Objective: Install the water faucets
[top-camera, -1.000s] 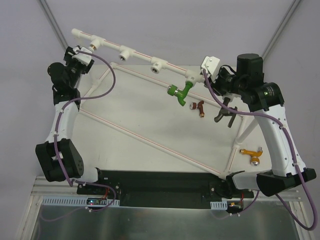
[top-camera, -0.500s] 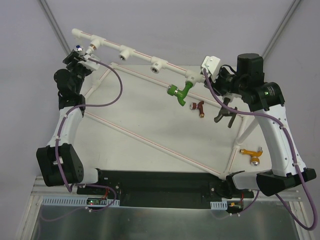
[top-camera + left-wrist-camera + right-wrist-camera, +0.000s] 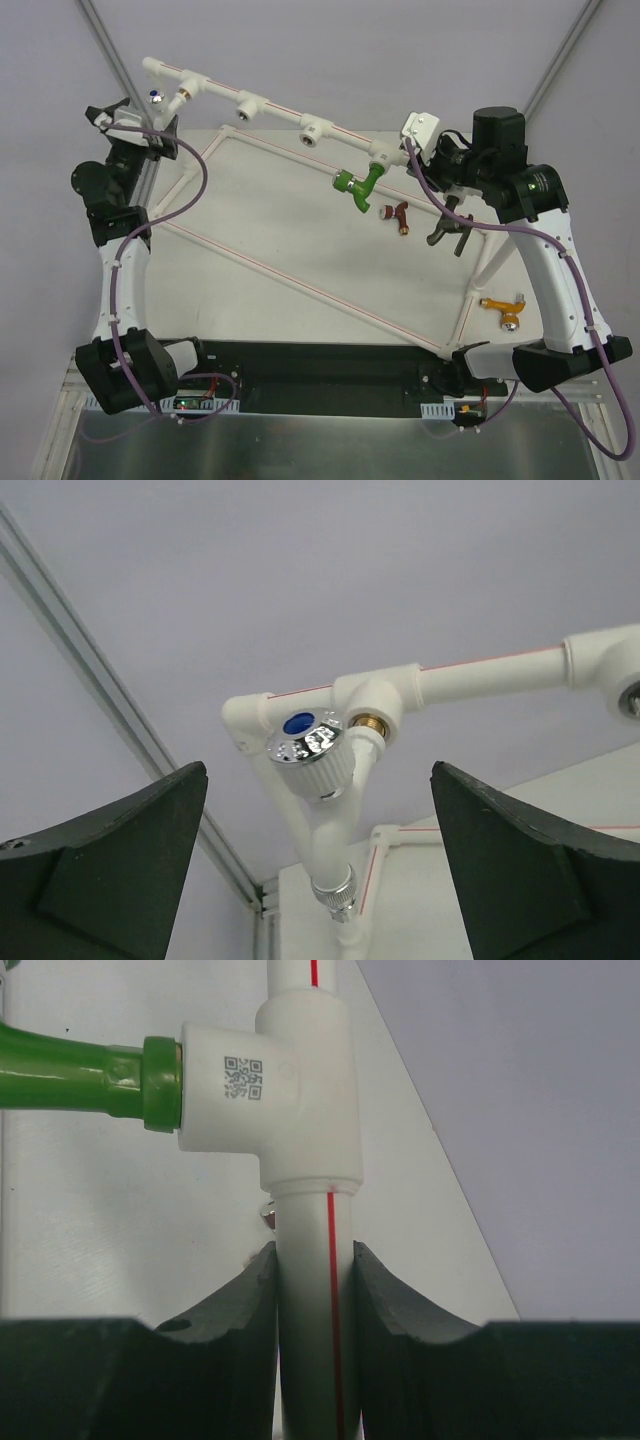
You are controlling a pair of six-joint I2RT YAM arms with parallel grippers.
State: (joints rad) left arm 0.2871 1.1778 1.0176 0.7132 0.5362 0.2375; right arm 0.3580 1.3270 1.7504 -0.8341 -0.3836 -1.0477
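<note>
Far left: left gripper (image 3: 318,780) jaws spread wide, holding nothing, one either side of the white plastic faucet with chrome cap and blue dot (image 3: 310,748). That faucet sits in the end tee (image 3: 375,695) of the white pipe frame (image 3: 280,108), with brass thread showing at the joint. Looks seated.

The next two tee sockets (image 3: 247,102) along the rail are bare. The green plastic faucet (image 3: 358,185) is in the fourth tee (image 3: 290,1090). Right gripper (image 3: 315,1260) jaws are closed on the frame's pipe right next to that tee, probably bracing it.

Loose on the worktop (image 3: 280,230), right side: dark red faucet (image 3: 400,215), dark grey faucet (image 3: 450,232) by the right arm, orange faucet (image 3: 505,308) nearest.

Judgement: light, rigid, smooth plastic, likely slippery on the round parts. Grip across the body behind the handle and leave the metal threaded end clear. Start square to avoid cross-threading.
</note>
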